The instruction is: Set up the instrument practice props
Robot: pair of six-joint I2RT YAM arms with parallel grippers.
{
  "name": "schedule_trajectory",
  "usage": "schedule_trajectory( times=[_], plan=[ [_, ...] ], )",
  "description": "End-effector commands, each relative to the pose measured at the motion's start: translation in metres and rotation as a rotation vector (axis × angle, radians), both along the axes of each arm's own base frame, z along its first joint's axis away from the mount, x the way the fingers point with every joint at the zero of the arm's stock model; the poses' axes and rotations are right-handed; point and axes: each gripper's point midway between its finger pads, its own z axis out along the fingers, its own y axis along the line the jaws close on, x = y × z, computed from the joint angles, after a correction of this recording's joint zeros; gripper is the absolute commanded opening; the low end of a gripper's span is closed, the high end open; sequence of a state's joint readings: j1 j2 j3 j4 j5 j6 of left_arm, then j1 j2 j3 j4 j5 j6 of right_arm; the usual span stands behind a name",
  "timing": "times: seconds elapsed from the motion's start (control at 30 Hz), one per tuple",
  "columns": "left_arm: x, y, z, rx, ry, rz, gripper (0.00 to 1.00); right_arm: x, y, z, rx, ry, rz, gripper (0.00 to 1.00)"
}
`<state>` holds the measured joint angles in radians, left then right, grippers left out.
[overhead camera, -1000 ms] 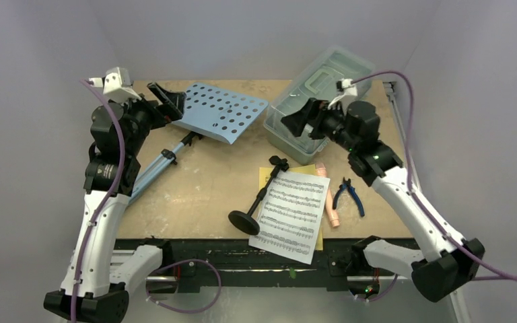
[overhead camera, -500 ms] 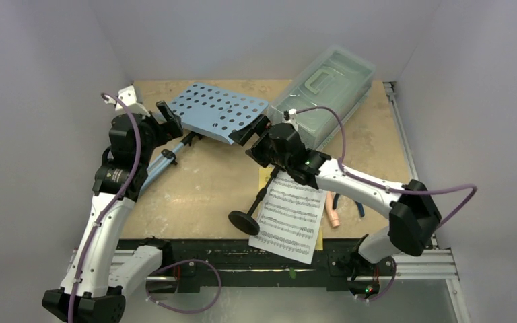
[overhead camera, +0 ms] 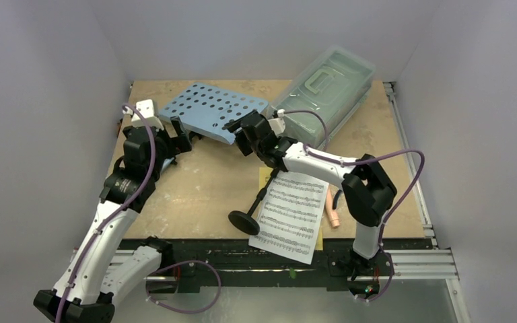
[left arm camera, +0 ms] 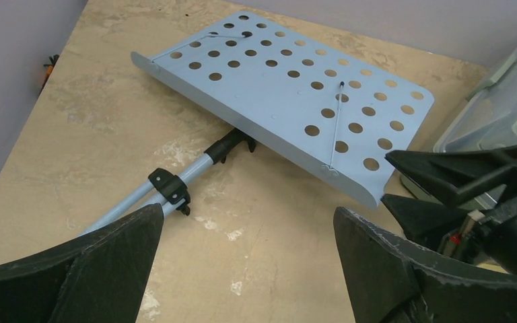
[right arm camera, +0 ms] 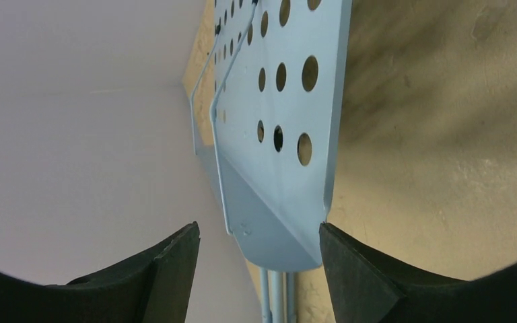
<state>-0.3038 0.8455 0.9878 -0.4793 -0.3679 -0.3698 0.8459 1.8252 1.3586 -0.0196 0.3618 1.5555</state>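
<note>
The light blue perforated music stand (overhead camera: pixel 215 109) lies flat at the back of the table, its pole (left arm camera: pixel 175 182) running toward the left. My right gripper (overhead camera: pixel 237 136) straddles the tray's near right corner (right arm camera: pixel 289 134). It is open: one finger meets the tray's lip, the other stands off. My left gripper (left arm camera: pixel 249 212) is open high over bare table, just right of the pole clamp. The white and yellow music sheets (overhead camera: pixel 293 215) lie at front centre. The black mic stand (overhead camera: pixel 259 195) lies on its side beside them. The pink toy microphone (overhead camera: pixel 332 208) lies to their right.
A clear lidded plastic box (overhead camera: pixel 326 84) sits at the back right, close behind my right gripper. The right arm's elbow (overhead camera: pixel 370 188) hangs over the table's right side, hiding most of what lies beneath. Walls close in the table on three sides.
My right arm swung left from over the box to the tray's corner, and its jaws narrowed. My left arm dropped and moved right toward the pole, staying open.
</note>
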Motion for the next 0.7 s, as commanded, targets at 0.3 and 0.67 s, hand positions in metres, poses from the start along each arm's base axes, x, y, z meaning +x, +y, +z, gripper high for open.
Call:
schedule_trajectory(
  times=[0.3, 0.67],
  plan=[
    [-0.028, -0.018, 0.084, -0.070, -0.169, -0.106, 0.97, 0.010, -0.006, -0.024, -0.106, 0.035, -0.142, 0.63],
    [-0.034, -0.019, 0.086, -0.059, -0.177, -0.129, 0.98, 0.008, -0.011, 0.016, -0.394, -0.270, 0.099, 0.74]
  ],
)
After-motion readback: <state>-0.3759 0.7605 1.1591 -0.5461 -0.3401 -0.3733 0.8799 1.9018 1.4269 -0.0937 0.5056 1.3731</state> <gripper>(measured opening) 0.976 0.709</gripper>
